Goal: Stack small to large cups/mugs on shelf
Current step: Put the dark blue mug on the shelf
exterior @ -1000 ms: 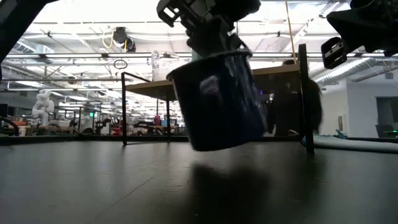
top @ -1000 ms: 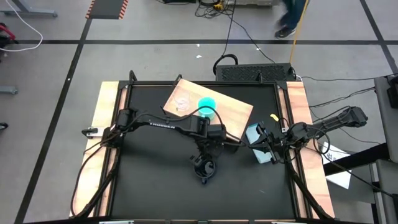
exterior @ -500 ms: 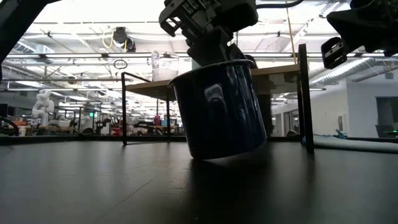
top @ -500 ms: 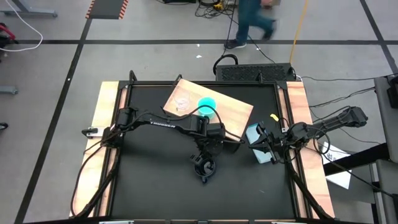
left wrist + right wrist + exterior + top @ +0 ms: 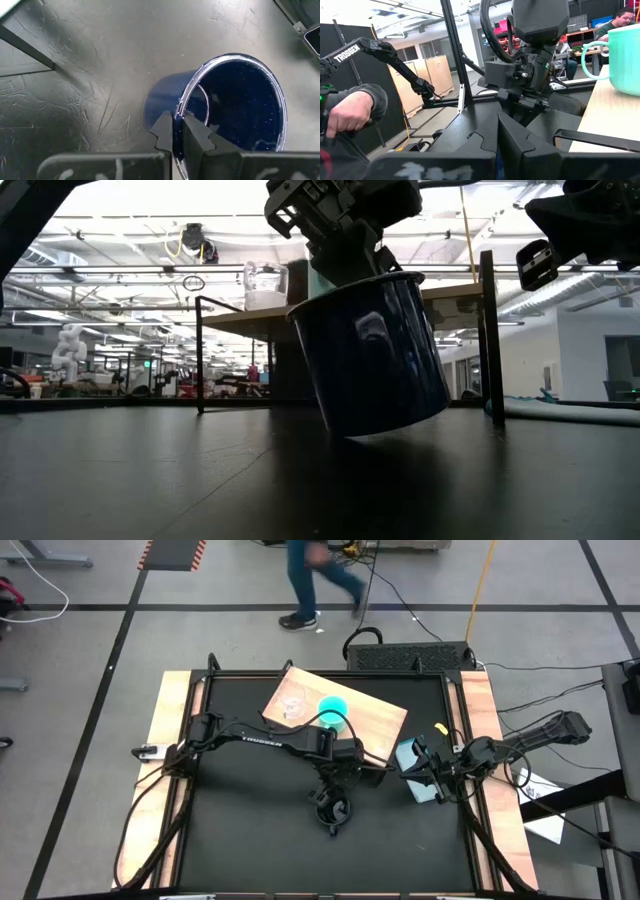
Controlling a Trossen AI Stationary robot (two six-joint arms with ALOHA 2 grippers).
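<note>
The dark blue mug (image 5: 375,355) hangs tilted under my left gripper (image 5: 178,131), which is shut on it over the middle of the tabletop (image 5: 331,810), just in front of the shelf. The wooden shelf (image 5: 375,720) stands on dark legs at the far middle. On it stand the small clear cup (image 5: 292,705) and the turquoise mug (image 5: 333,710). My right gripper (image 5: 425,778) waits shut at the table's right, over a flat light-blue item (image 5: 408,755). My left gripper pinches the mug's rim (image 5: 181,102), one finger (image 5: 197,134) inside the mug and one (image 5: 164,131) outside. The fingers come from above, pointing down. The mug hangs tilted with its mouth up. Its low bottom edge (image 5: 345,432) is at the tabletop; whether it touches I cannot tell.
The shelf's dark legs (image 5: 490,340) stand behind the mug. Wooden strips (image 5: 175,740) run along the table's left and right sides. A person walks on the floor beyond the far edge (image 5: 315,580). A person's hand (image 5: 350,110) shows in the right wrist view.
My left gripper has come down with the dark blue mug and gone a little toward the table's right edge. The mug has stayed tilted in the hold and now sits lower, near the tabletop. The person behind the table has walked leftward.
</note>
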